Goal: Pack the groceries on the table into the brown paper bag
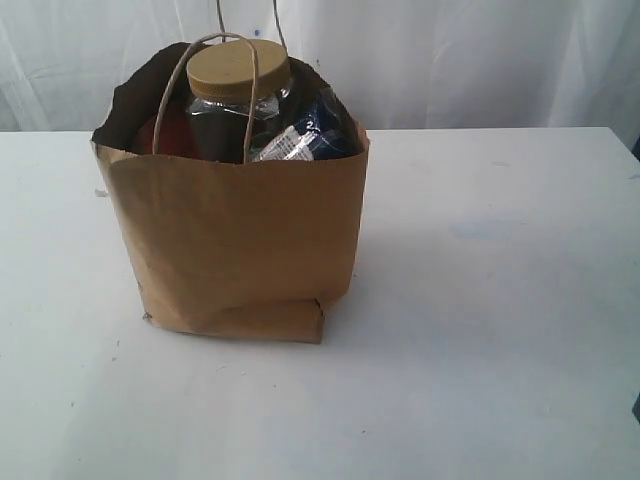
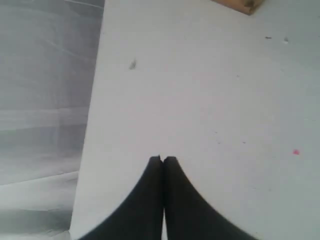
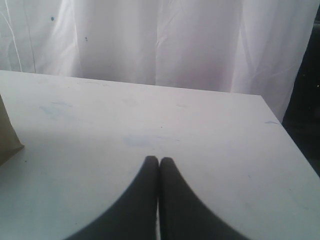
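The brown paper bag (image 1: 235, 250) stands on the desk (image 1: 500, 320) at about 9 o'clock from the middle of the exterior view. It looks packed, and no grocery shows outside it. The main risk is the bag itself. Its base is crumpled and folded under at the 5 o'clock corner, so it may not sit flat, and a nudge or a lift by one handle could tip it.

The gold-lidded clear nut jar (image 1: 240, 105) rises well above the rim. That makes the load top-heavy, and a lean would probably carry the whole bag with it. At 3 o'clock of the jar, the blue-white packet (image 1: 322, 125) is wedged against the rim and could slide out if the paper wall sags. At 9 o'clock there is a red-orange shape (image 1: 172, 130); which grocery it is I cannot tell. One loop handle (image 1: 216, 38) drapes across the jar lid, where a passing pincer could snag it.

The desk is wide, flat and white, and matte enough to hold the bag. Behind it, at 12 o'clock, hangs a white curtain (image 1: 480, 60). A faint bluish smudge (image 1: 475, 230) lies at 3 o'clock of the bag.

The left pincer (image 2: 162, 159) and the right pincer (image 3: 159, 159) are both pressed together and hold nothing. Each is over bare desk, well apart from the bag.
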Tool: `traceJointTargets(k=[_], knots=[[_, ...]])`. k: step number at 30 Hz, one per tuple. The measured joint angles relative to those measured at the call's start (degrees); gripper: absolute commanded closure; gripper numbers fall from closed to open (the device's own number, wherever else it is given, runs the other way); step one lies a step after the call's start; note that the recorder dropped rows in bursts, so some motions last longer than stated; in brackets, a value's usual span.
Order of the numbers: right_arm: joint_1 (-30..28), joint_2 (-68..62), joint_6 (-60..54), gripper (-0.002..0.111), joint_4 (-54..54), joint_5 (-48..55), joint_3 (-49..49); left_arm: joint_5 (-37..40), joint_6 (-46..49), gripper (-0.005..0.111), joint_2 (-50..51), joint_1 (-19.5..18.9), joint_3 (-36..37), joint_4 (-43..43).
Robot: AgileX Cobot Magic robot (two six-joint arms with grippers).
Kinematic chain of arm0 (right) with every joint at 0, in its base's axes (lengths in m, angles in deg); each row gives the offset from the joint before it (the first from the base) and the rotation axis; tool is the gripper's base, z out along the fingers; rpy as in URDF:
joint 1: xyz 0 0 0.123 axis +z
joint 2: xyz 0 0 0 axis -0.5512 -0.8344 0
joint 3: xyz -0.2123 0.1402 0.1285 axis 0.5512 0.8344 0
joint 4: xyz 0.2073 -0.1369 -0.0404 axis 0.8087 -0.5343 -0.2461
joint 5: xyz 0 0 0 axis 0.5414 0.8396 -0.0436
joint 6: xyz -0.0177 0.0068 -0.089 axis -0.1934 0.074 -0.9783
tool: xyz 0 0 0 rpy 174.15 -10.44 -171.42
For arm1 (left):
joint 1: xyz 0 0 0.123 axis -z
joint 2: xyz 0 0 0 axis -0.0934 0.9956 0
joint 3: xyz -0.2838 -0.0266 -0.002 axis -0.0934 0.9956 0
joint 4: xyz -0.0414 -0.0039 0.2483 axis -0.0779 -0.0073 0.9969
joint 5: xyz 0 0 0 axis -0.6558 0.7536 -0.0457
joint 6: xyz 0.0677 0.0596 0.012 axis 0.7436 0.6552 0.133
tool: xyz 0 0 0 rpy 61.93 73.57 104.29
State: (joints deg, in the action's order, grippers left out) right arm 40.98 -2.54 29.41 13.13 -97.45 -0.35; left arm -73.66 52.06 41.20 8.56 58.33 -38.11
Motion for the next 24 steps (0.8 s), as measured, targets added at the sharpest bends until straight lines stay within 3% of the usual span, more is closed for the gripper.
traceJointTargets(k=[6,9,15,19,22,24], knots=[[0.0,0.0,0.0,0.108,0.0,0.0,0.0,-17.55,-3.09,0.107,-0.39,-0.54,0.0,0.54],[0.0,0.0,0.0,0.108,0.0,0.0,0.0,-28.97,-1.6,0.107,-2.52,-2.21,0.11,0.64],[0.0,0.0,0.0,0.108,0.0,0.0,0.0,-41.81,-1.36,0.107,-11.51,-6.21,0.11,-3.62],[0.0,0.0,0.0,0.108,0.0,0.0,0.0,-42.72,-2.68,0.107,-16.58,-6.96,0.11,-13.57],[0.0,0.0,0.0,0.108,0.0,0.0,0.0,-35.77,-8.35,0.107,-20.69,-7.64,0.11,-29.66],[0.0,0.0,0.0,0.108,0.0,0.0,0.0,-29.57,-9.21,0.107,-22.76,-8.96,0.87,-45.27]])
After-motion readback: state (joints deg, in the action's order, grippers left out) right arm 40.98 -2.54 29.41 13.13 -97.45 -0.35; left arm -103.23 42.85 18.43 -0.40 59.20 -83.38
